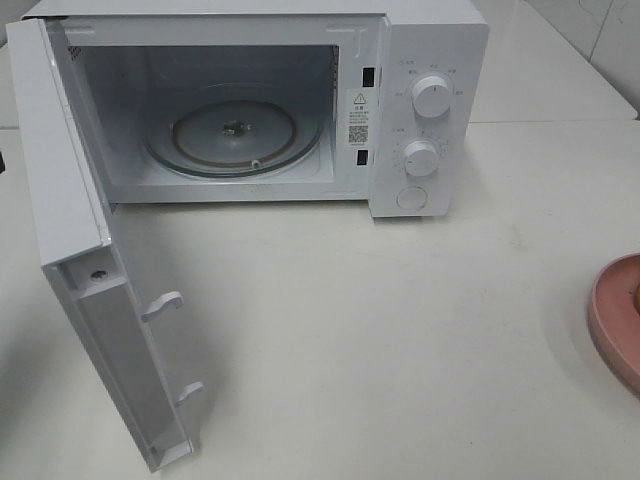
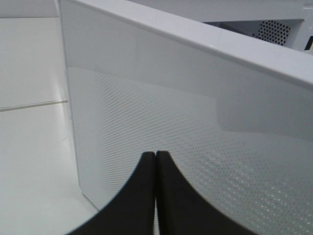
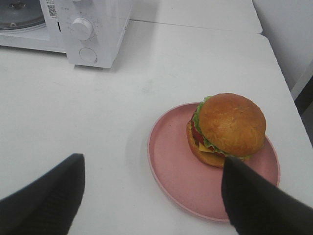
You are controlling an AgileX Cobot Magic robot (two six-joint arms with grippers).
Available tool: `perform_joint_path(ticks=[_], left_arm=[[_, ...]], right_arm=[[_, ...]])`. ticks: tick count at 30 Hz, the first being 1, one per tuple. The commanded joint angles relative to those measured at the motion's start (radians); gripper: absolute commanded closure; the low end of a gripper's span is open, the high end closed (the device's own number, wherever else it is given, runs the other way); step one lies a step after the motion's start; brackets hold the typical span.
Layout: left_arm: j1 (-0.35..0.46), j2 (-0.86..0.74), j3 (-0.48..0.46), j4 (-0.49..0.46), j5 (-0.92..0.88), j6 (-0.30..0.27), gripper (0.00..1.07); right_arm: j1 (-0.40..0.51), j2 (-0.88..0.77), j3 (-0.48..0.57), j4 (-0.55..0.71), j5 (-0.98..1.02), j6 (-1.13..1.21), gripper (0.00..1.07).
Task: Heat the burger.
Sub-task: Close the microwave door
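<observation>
Small domed orange-brown burger (image 3: 227, 128) on pink round plate (image 3: 171, 166) looks soft, light, squashy; I'd pinch bun sides gently. Right gripper (image 3: 151, 196) spread wide, empty; left gripper (image 2: 155, 196) closed, empty.

Your small round burger (image 3: 227, 128) with domed orange-brown bun, green lettuce, upright, off-centre on the flat pink round plate (image 3: 171, 166)

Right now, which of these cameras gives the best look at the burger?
The right wrist view: the burger shows whole there, sitting on the pink plate, bun and lettuce clear. The high exterior view catches only the plate's edge at its right border, with no burger to make out. The left wrist view shows only the microwave door.
</observation>
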Motion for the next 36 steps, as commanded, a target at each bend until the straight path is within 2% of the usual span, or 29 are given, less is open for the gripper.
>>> perform_joint_path(ticks=[1, 5, 6, 7, 8, 10, 11, 13, 14, 16, 18, 19, 23, 25, 27, 28, 31, 33, 34, 36], left_arm=[[-0.004, 0.019, -0.001, 0.046, -0.051, -0.028, 1.07], [-0.035, 0.02, -0.006, 0.027, -0.056, -0.021, 1.07], [-0.057, 0.022, -0.013, 0.018, -0.041, -0.015, 1.07], [-0.112, 0.033, -0.029, -0.008, -0.004, -0.003, 1.07], [-0.112, 0.033, -0.029, -0.008, -0.004, -0.003, 1.07], [-0.18, 0.05, -0.036, -0.117, 0.028, 0.039, 1.07], [-0.18, 0.05, -0.036, -0.117, 0.028, 0.039, 1.07], [-0.264, 0.067, -0.043, -0.231, 0.017, 0.098, 1.07], [-0.264, 0.067, -0.043, -0.231, 0.017, 0.098, 1.07], [-0.334, 0.089, -0.054, -0.324, 0.017, 0.115, 1.07], [-0.351, 0.1, -0.058, -0.345, 0.017, 0.12, 1.07], [-0.395, 0.123, -0.07, -0.388, 0.017, 0.132, 1.07], [-0.436, 0.141, -0.084, -0.421, 0.019, 0.145, 1.07], [-0.524, 0.182, -0.117, -0.503, 0.02, 0.214, 1.07], [-0.546, 0.193, -0.127, -0.538, 0.02, 0.232, 1.07], [-0.583, 0.215, -0.147, -0.613, 0.02, 0.266, 1.07], [-0.602, 0.226, -0.159, -0.655, 0.02, 0.283, 1.07], [-0.667, 0.27, -0.21, -0.782, 0.02, 0.353, 1.07], [-0.667, 0.27, -0.21, -0.782, 0.02, 0.353, 1.07], [-0.709, 0.304, -0.257, -0.839, 0.02, 0.389, 1.07]], right_arm=[[-0.003, -0.026, 0.002, 0.002, -0.013, -0.015, 0.32], [-0.003, -0.026, 0.002, 0.002, -0.013, -0.015, 0.32], [-0.003, -0.026, 0.002, 0.002, -0.013, -0.015, 0.32], [-0.003, -0.026, 0.002, 0.002, -0.013, -0.015, 0.32], [-0.003, -0.026, 0.002, 0.002, -0.013, -0.015, 0.32], [-0.003, -0.026, 0.002, 0.002, -0.013, -0.015, 0.32], [-0.003, -0.026, 0.002, 0.002, -0.013, -0.015, 0.32], [-0.003, -0.026, 0.002, 0.002, -0.013, -0.015, 0.32], [-0.003, -0.026, 0.002, 0.002, -0.013, -0.015, 0.32], [-0.003, -0.026, 0.002, 0.002, -0.013, -0.015, 0.32], [-0.003, -0.026, 0.002, 0.002, -0.013, -0.015, 0.32], [-0.003, -0.026, 0.002, 0.002, -0.013, -0.015, 0.32], [-0.003, -0.026, 0.002, 0.002, -0.013, -0.015, 0.32], [-0.003, -0.026, 0.002, 0.002, -0.013, -0.015, 0.32], [-0.003, -0.026, 0.002, 0.002, -0.013, -0.015, 0.32], [-0.003, -0.026, 0.002, 0.002, -0.013, -0.015, 0.32], [-0.003, -0.026, 0.002, 0.002, -0.013, -0.015, 0.32], [-0.003, -0.026, 0.002, 0.002, -0.013, -0.015, 0.32], [-0.003, -0.026, 0.002, 0.002, -0.013, -0.015, 0.32], [-0.003, -0.026, 0.002, 0.002, -0.013, -0.015, 0.32]])
